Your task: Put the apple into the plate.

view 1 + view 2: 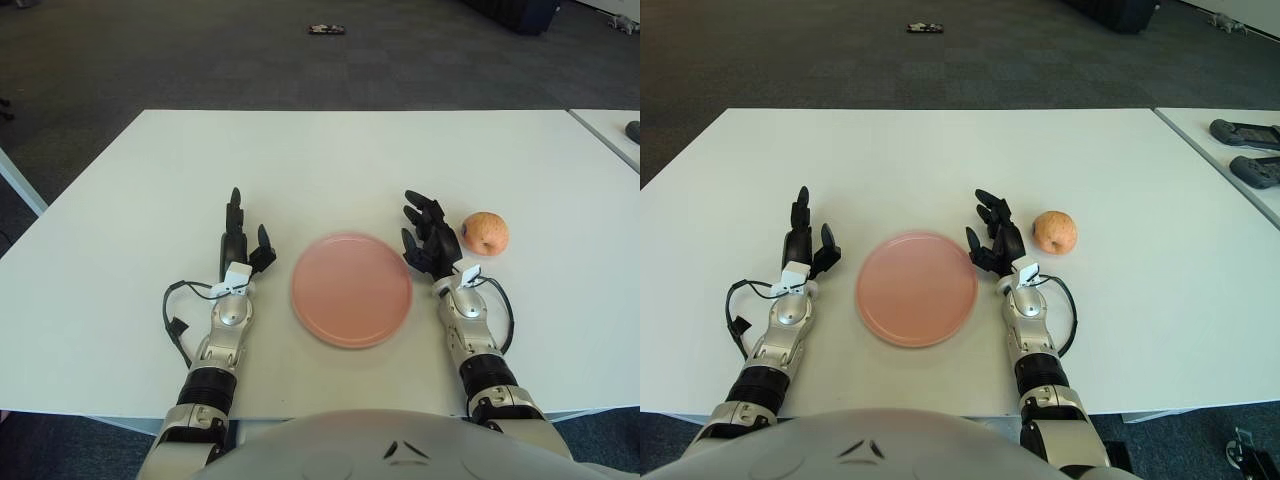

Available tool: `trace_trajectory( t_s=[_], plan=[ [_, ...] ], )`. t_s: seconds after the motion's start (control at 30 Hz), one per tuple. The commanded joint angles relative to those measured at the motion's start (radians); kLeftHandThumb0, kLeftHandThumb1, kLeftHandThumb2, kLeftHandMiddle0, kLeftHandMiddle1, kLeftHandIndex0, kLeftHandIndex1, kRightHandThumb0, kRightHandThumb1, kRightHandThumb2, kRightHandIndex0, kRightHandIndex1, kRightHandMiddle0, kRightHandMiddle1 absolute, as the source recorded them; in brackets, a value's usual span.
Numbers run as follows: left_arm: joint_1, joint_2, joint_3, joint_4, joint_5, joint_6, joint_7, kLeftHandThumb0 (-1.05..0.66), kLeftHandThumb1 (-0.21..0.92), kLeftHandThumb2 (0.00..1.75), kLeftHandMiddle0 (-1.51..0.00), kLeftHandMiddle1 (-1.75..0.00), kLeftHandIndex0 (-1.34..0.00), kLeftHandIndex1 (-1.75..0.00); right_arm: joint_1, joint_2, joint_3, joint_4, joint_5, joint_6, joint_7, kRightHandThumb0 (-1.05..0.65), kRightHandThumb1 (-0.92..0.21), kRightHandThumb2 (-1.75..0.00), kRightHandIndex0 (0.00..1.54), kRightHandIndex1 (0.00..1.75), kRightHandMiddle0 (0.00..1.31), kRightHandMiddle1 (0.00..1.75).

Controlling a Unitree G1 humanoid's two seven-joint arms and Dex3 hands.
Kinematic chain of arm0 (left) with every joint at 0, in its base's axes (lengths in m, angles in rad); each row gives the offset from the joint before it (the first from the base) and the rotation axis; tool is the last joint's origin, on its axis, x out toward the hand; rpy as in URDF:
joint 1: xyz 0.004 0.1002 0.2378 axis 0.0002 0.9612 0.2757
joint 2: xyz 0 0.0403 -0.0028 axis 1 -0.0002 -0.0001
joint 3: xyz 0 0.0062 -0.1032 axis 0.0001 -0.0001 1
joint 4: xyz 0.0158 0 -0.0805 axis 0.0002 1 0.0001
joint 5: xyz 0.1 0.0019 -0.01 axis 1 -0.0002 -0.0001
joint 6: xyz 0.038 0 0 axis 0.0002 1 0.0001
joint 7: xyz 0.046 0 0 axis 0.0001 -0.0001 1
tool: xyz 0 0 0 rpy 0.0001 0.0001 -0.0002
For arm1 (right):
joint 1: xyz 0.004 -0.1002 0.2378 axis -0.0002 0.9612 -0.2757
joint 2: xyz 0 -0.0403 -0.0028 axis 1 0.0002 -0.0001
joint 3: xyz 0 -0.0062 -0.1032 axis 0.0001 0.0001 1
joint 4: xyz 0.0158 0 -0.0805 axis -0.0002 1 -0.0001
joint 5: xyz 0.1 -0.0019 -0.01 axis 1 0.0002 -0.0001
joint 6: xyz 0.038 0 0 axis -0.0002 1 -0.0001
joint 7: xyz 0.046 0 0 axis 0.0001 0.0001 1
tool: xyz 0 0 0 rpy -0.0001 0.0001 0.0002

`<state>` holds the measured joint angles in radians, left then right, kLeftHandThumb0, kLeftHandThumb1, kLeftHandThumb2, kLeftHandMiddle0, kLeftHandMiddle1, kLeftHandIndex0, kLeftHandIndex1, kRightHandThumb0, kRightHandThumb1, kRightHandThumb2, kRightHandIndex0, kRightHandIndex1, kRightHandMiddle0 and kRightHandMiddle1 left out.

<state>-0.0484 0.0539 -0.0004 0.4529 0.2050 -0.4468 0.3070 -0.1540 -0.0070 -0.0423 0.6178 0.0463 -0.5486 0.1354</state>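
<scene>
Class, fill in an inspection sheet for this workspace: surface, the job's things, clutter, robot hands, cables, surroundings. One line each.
Surface: white rectangular table, bare around the things.
Job's things: round pink plate holds nothing; orange-red apple sits on the table, right of the plate, apart from it.
Clutter: nothing seen on this table.
Robot hands: left robot hand left of the plate, fingers open, holding nothing; right robot hand between plate and apple, fingers open, not touching the apple.
Cables: black cable loop at the left wrist; another black wrist cable on the right.
Surroundings: dark grey carpet floor; a second white table to the right with dark handheld devices.
</scene>
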Motion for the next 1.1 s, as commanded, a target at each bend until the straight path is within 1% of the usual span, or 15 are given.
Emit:
trace_trajectory(
  t_s=[0.0,0.4,0.57,0.9,1.0,1.07],
  plan=[
    [0.032,-0.007,0.000,0.020,0.000,0.010,-0.002,-0.79,0.92,0.97,-0.06,-0.01,0.00,-0.06,0.034,-0.006,-0.003,0.040,0.004,0.023,0.007,-0.51,-0.73,-0.71,0.23,0.49,0.00,0.65],
    [0.034,-0.010,-0.002,0.017,0.004,0.007,0.004,-0.79,0.92,0.98,-0.05,0.00,0.00,-0.05,0.034,-0.008,-0.007,0.044,-0.002,0.024,0.004,-0.49,-0.73,-0.72,0.24,0.50,0.00,0.65],
    [0.035,-0.011,0.000,0.019,0.004,0.010,0.005,-0.79,0.92,0.98,-0.06,-0.01,0.00,-0.07,0.036,-0.010,-0.006,0.042,-0.004,0.025,0.001,-0.49,-0.72,-0.72,0.24,0.51,0.00,0.65],
    [0.034,-0.010,-0.001,0.022,0.009,0.009,0.010,-0.80,0.92,0.98,-0.06,0.00,0.00,-0.09,0.039,-0.010,-0.009,0.044,0.011,-0.008,0.028,-0.49,-0.71,-0.72,0.24,0.51,0.00,0.67],
    [0.033,-0.010,-0.001,0.024,0.009,0.008,0.011,-0.80,0.92,0.98,-0.06,0.00,0.00,-0.09,0.101,-0.009,0.000,-0.120,0.018,0.060,0.024,-0.49,-0.71,-0.72,0.22,0.50,0.00,0.66],
    [0.032,-0.009,-0.001,0.026,0.009,0.007,0.011,-0.80,0.92,0.98,-0.06,0.00,0.00,-0.09,0.129,-0.007,0.002,-0.209,0.024,0.108,0.018,-0.50,-0.71,-0.72,0.21,0.49,0.00,0.64]
  ],
)
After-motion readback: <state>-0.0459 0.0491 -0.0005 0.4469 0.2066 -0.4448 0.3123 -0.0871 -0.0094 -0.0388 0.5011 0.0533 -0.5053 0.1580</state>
